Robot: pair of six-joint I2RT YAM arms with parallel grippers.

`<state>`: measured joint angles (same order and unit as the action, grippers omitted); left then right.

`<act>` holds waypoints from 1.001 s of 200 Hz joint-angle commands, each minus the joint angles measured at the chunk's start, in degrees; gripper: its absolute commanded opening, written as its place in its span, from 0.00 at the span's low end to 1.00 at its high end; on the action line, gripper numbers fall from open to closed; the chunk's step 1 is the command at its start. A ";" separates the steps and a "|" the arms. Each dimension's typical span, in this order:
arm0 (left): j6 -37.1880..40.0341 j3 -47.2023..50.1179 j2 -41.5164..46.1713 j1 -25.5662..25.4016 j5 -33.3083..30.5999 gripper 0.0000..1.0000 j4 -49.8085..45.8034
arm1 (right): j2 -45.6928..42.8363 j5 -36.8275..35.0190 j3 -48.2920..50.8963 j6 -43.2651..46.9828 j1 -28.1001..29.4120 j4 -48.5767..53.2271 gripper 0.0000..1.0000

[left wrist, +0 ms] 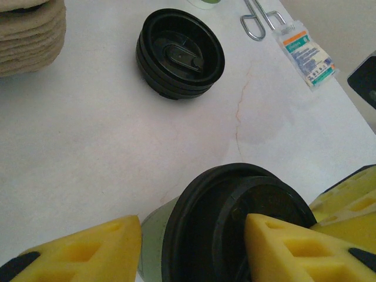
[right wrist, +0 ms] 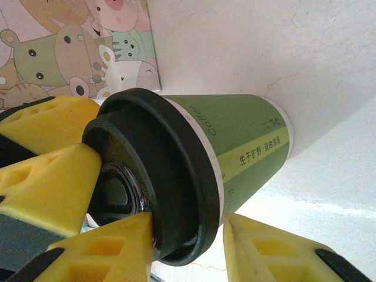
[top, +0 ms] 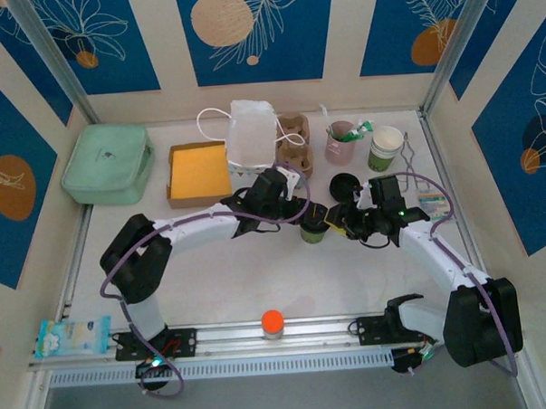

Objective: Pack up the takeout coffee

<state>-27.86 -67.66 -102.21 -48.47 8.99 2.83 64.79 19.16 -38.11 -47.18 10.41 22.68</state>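
Half the takeout coffee cut off below

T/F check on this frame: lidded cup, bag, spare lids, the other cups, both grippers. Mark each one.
1. The olive-green paper cup with the round black plastic lid stands on the white table, lid on. True.
2. That cup is already inside the white paper bag. False: it stands outside the bag, nearer the arms.
3. A stack of spare black lids lies on the table beyond the cup. True.
4. In the top view, the lidless green cups stand left of the pink cup with straws. False: they stand to its right.
5. Yellow fingers of the left gripper and the right gripper both reach the cup's lid. True.
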 commanded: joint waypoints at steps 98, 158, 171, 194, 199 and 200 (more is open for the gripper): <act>-2.11 8.47 -1.85 0.49 -1.37 0.48 -2.44 | 1.16 -3.68 -0.45 0.24 -0.25 5.63 0.35; -3.17 11.04 -1.77 0.22 -0.82 0.47 -0.79 | 2.51 -7.14 1.64 -1.14 -0.08 6.47 0.35; -3.16 11.14 -1.57 0.05 -1.00 0.47 -0.88 | 2.70 -7.31 2.31 -1.50 -0.15 6.23 0.34; -2.83 10.54 -1.06 -0.31 -1.29 0.47 -1.48 | 2.12 -6.85 2.51 -1.68 -0.26 5.96 0.34; -2.72 10.25 -0.98 -0.45 -1.26 0.47 -1.71 | 1.86 -6.98 2.38 -1.73 -0.25 6.04 0.34; -2.68 10.21 -0.98 -0.43 -1.26 0.47 -1.74 | 1.75 -6.96 2.36 -1.75 -0.28 6.10 0.34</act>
<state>-31.70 -60.42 -101.30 -48.56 8.97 14.37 65.45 18.85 -38.48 -48.05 10.39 22.92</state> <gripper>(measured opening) 0.471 0.342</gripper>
